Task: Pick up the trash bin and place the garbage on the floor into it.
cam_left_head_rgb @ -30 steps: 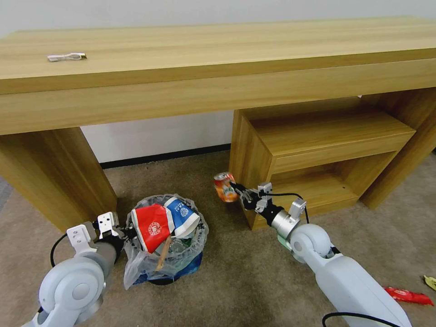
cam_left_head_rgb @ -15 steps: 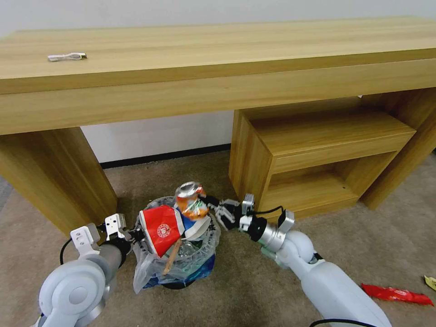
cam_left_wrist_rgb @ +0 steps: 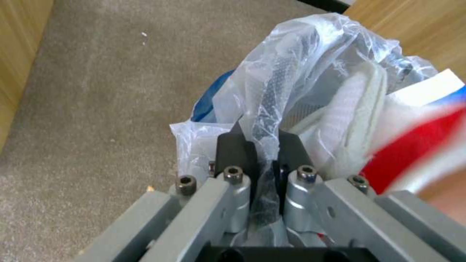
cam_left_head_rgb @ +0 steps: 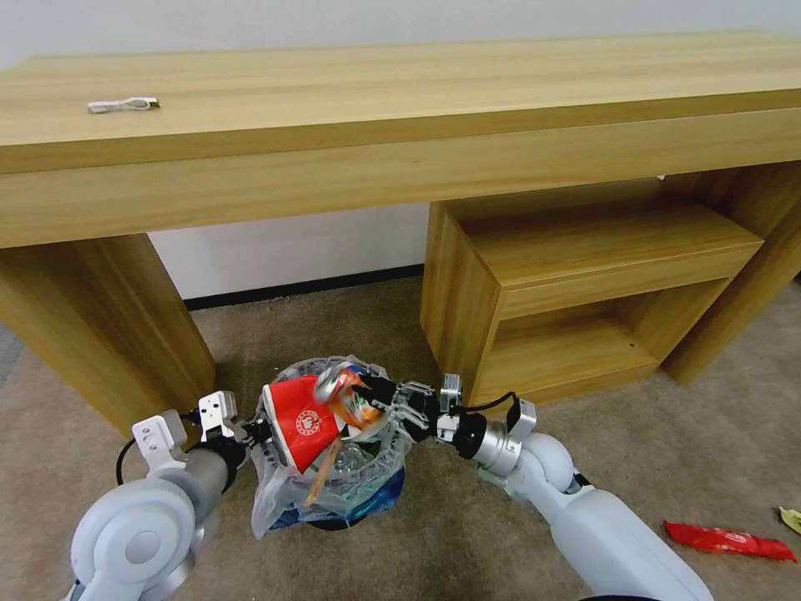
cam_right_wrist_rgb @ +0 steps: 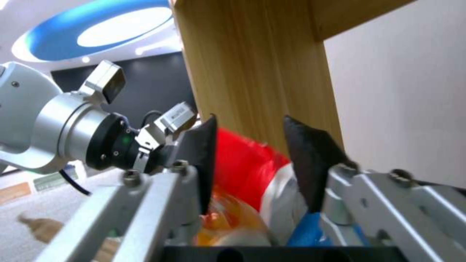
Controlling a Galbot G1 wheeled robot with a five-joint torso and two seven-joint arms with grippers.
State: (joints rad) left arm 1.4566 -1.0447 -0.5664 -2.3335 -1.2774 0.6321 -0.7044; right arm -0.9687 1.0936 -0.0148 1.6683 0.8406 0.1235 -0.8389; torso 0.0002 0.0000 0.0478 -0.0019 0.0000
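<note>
The trash bin point(cam_left_head_rgb: 367, 467), round and dark with a clear crinkled bag point(cam_left_wrist_rgb: 291, 72), hangs tilted just above the carpet. My left gripper point(cam_left_head_rgb: 250, 431) point(cam_left_wrist_rgb: 260, 140) is shut on its bag rim. Inside are a red paper cup point(cam_left_head_rgb: 300, 421), a wooden stick point(cam_left_head_rgb: 324, 472) and a white slipper point(cam_left_wrist_rgb: 349, 116). My right gripper point(cam_left_head_rgb: 380, 392) point(cam_right_wrist_rgb: 250, 127) hovers over the bin's mouth with its fingers apart. A crushed orange can point(cam_left_head_rgb: 336, 391) point(cam_right_wrist_rgb: 228, 222) is blurred just off its fingertips, above the cups. More garbage lies on the floor at the right: a red wrapper point(cam_left_head_rgb: 726, 541) and a yellow scrap point(cam_left_head_rgb: 788, 517).
A long wooden table point(cam_left_head_rgb: 400, 108) spans the back, its thick leg point(cam_left_head_rgb: 108, 317) close behind my left arm. A low wooden shelf unit point(cam_left_head_rgb: 584, 275) stands right of the bin. A white cable point(cam_left_head_rgb: 123, 104) lies on the tabletop.
My right gripper swung left with the can from beside the shelf unit to above the bin, and the can now blurs loose at its fingertips. The left gripper shifted the bin slightly right.
</note>
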